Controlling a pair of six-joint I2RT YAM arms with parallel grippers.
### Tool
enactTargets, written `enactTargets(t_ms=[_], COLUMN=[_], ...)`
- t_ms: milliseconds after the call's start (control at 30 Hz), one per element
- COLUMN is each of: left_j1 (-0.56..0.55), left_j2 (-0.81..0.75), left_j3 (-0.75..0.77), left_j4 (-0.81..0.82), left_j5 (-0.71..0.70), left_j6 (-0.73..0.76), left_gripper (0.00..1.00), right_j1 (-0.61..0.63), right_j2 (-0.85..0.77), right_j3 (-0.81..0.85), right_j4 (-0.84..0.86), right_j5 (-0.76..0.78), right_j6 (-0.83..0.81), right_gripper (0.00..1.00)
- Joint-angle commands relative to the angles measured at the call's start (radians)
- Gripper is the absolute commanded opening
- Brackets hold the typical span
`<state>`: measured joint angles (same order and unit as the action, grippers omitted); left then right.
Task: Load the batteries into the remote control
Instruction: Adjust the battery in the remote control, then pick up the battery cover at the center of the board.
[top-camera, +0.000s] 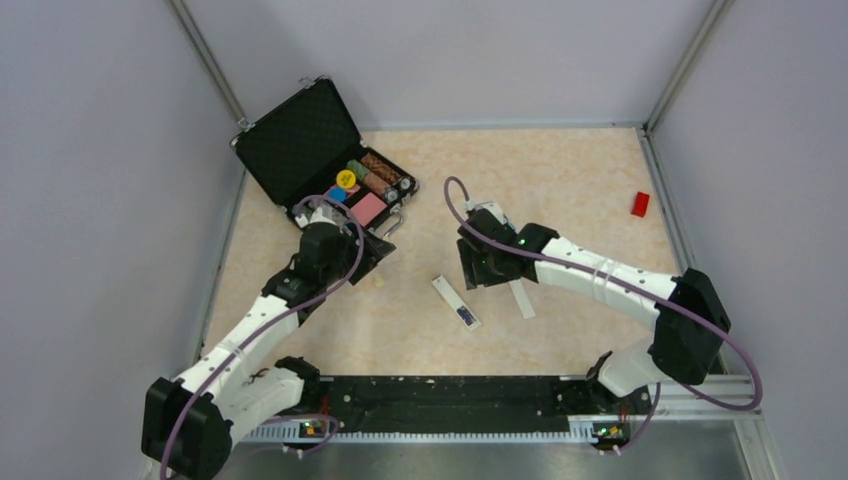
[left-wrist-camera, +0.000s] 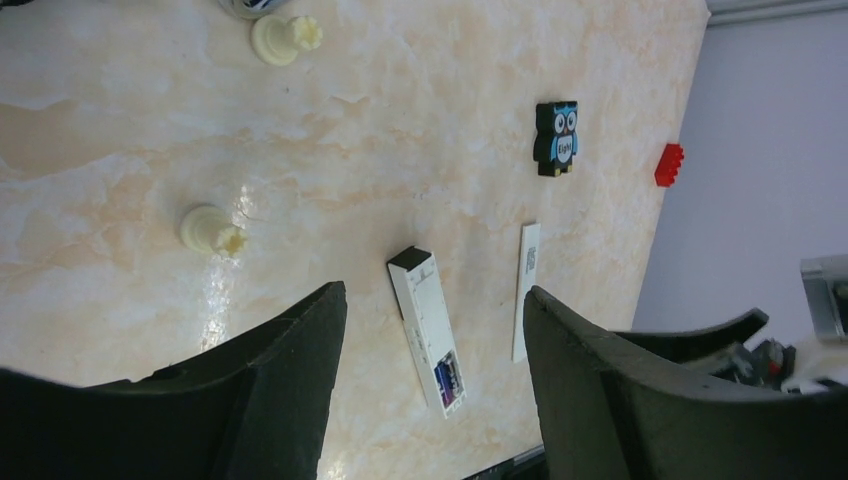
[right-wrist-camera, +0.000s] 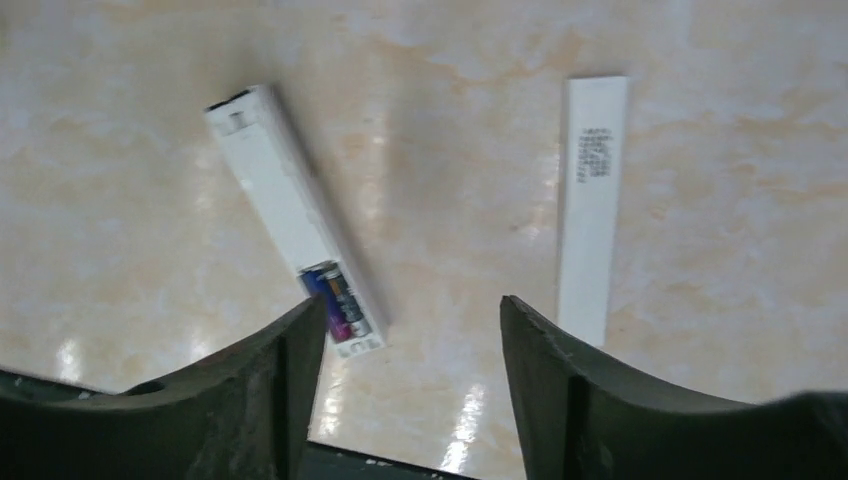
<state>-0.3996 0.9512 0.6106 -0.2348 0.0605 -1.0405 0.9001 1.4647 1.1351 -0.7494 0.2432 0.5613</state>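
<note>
Extends left arm (top-camera: 255, 335) forward from near-left base, elbow bent, wrist angled right. Holds left pincer (left-wrist-camera: 435, 295) spread wide, nothing gripped, raised above desk (top-camera: 560, 180). Bends right arm (top-camera: 600, 280) from near-right base leftward toward centre. Holds right pincer (right-wrist-camera: 414, 305) parted likewise, nothing gripped, aimed down at desk.

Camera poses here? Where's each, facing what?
Top external: overhead behind the bases, looking down at the table; left arm, right arm show.
Left wrist: on left arm, facing remote control obliquely; open left tool frames it.
Right wrist: on right arm, looking down at remote control; open right tool shows.
Shared: both wrist views catch the remote control, its batteries and the loose white cover.
</note>
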Motion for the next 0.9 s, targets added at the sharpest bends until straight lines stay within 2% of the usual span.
enactTargets(t_ms=[0, 67, 167, 367, 533, 700, 867], left_j1=[0.005, 0.004, 0.004, 0.005, 0.004, 0.006, 0.005], left_j2=[0.022, 0.039, 0.060, 0.086, 0.087, 0.090, 0.089], left_j3=[0.033, 0.044, 0.058, 0.075, 0.076, 0.078, 0.077], left_j4=[0.078, 0.082, 0.083, 0.075, 0.073, 0.072, 0.073], left_j5=[0.056, 0.080, 0.104, 0.128, 0.132, 0.136, 0.137], left_j6=[0.049, 0.067, 0.084, 0.105, 0.117, 0.122, 0.122], left_gripper=[0.70, 0.70, 0.70, 0.70, 0.70, 0.70, 0.70], right_j1=[-0.091, -0.126, -0.158, -0.217, -0.245, -0.247, -0.247], right_j2=[-0.022, -0.023, -0.003, 0.026, 0.039, 0.064, 0.083], right_j3=[-0.080, -0.131, -0.187, -0.269, -0.308, -0.317, -0.327], right_j4=[-0.123, -0.121, -0.114, -0.060, 0.011, 0.031, 0.041], right_j5=[0.114, 0.136, 0.176, 0.113, 0.003, -0.026, -0.063], right_j6=[0.091, 0.093, 0.072, 0.037, -0.004, -0.024, -0.024], right_gripper=[0.70, 0.76, 0.81, 0.80, 0.68, 0.53, 0.42])
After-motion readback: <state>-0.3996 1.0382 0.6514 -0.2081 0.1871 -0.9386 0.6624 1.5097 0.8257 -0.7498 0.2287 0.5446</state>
